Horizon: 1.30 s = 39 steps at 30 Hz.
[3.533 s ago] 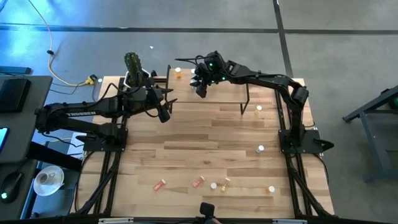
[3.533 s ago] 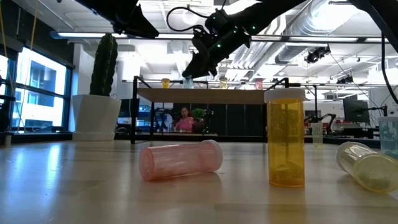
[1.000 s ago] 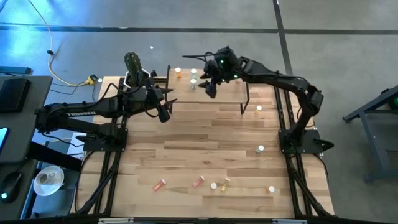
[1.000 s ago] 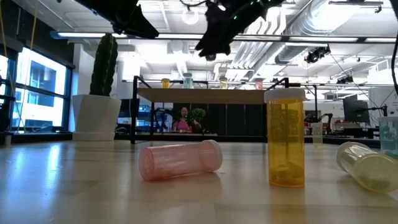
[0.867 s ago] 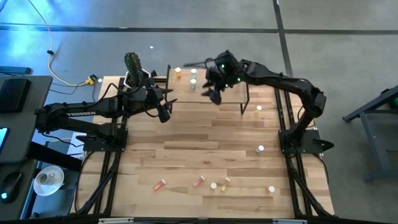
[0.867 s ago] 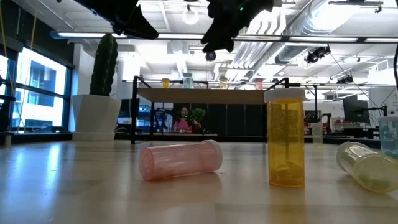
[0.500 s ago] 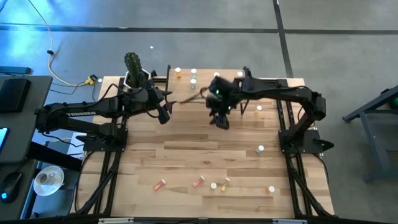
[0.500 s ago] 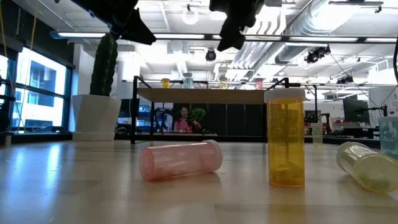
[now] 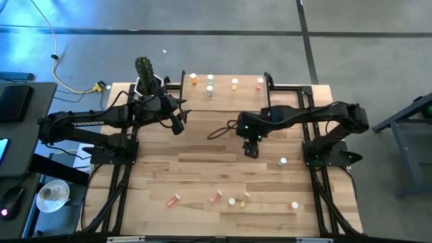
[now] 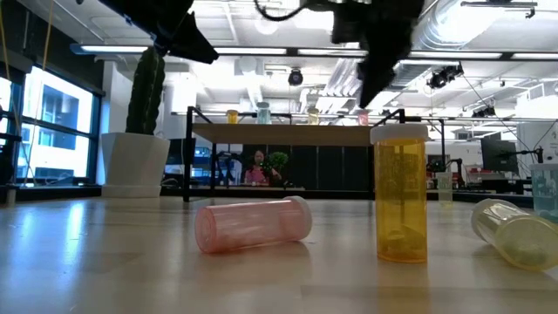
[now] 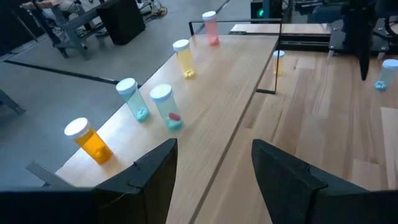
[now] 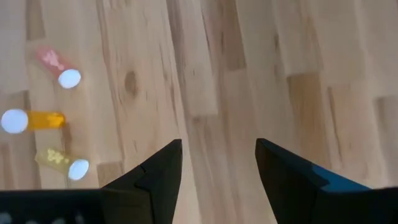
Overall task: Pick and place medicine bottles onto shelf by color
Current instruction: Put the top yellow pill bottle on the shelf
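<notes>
Medicine bottles on shelf: five stand upright in a row on the shelf (image 9: 223,91) at the 12 o'clock edge of the surface (image 9: 202,155): an orange bottle (image 11: 87,140), two pale green bottles (image 11: 132,98) side by side, a yellow bottle (image 11: 183,57) and a pink bottle (image 11: 210,27).
Medicine bottles near the 6 o'clock edge: a pink bottle on its side (image 10: 253,223), a second pink one (image 9: 174,200) at its 9 o'clock, an orange bottle standing upright (image 10: 401,193), a pale yellow bottle on its side (image 10: 514,230), and one more showing only a white cap (image 9: 294,204) toward 5 o'clock.
Other medicine bottles: two white-capped bottles (image 9: 283,162) toward the 3 o'clock side of the surface, one just beside the right arm's base and a yellow one nearer the shelf.
Right end effector (image 9: 251,150): above the middle of the surface, well apart from every bottle, pointing down at bare wood; fingers (image 12: 155,168) about half open with nothing between them.
Left end effector (image 9: 177,125): at the 10 o'clock part of the surface, near the shelf's 9 o'clock end, facing along the row of bottles; fingers (image 11: 155,168) about half open, empty.
Cactus (image 9: 143,67): in a white pot at the 11 o'clock corner.
</notes>
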Each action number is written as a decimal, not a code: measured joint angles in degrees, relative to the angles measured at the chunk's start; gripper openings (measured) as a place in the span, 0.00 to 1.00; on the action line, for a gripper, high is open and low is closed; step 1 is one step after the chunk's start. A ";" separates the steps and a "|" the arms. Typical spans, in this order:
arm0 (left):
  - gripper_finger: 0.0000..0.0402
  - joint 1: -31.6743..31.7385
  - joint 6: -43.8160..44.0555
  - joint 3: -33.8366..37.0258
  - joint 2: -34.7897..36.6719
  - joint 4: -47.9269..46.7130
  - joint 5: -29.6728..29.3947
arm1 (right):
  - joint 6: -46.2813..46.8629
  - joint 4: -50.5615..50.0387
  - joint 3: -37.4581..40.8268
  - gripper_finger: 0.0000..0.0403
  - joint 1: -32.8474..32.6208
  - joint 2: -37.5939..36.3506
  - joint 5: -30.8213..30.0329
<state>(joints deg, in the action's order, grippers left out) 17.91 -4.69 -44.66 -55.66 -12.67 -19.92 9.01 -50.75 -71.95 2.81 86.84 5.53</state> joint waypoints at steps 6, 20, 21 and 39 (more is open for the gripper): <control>0.49 0.00 0.01 0.00 0.00 0.00 0.01 | 5.38 1.35 9.06 0.48 0.14 -10.08 -6.67; 0.49 0.02 0.02 0.00 0.00 0.02 0.00 | 17.22 2.36 15.57 0.48 0.20 -32.45 -45.13; 0.49 0.02 0.02 0.00 0.00 0.02 0.00 | 18.33 2.10 15.57 0.48 0.20 -33.17 -48.49; 0.49 0.02 -0.93 0.00 -0.04 0.04 -0.22 | 30.24 -4.32 15.60 0.48 25.78 -35.02 -38.35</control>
<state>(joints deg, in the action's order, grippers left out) 17.93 -5.62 -44.66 -55.70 -12.62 -20.14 39.24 -55.07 -56.36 28.59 51.81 -32.81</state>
